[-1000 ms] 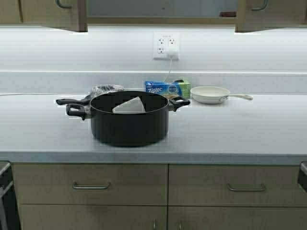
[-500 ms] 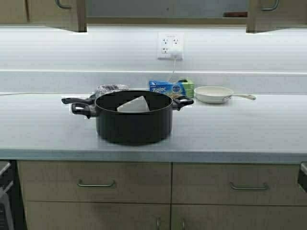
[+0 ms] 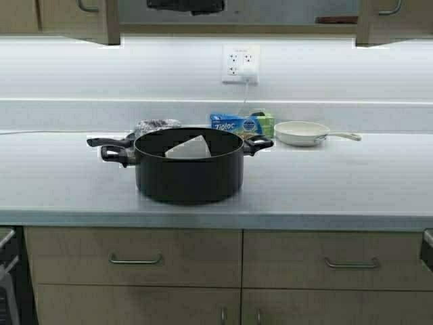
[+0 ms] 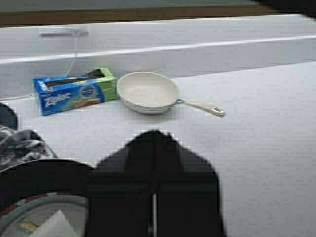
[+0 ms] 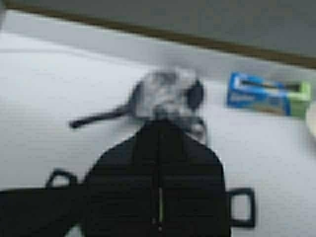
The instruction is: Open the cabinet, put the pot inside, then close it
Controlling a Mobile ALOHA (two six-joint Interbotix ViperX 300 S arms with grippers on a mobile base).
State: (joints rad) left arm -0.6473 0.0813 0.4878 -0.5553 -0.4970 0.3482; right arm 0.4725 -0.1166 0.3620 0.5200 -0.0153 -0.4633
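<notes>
left gripper [image 4: 154, 143] fingers pressed together, above counter [image 3: 338, 183] beside pot [image 3: 189, 165]. right gripper [image 5: 159, 129] likewise closed, empty, over pot. pot on counter, below cabinet [image 3: 74, 17], doors ajar.

The grey countertop [image 3: 352, 183] carries the pot [image 3: 189, 166], white pan [image 3: 302, 133], bag box [image 3: 241, 125] and cloth-covered pan [image 3: 145, 128].

Bright under-cabinet glow on the backsplash [image 3: 135, 68] — right wrist view blurred.
</notes>
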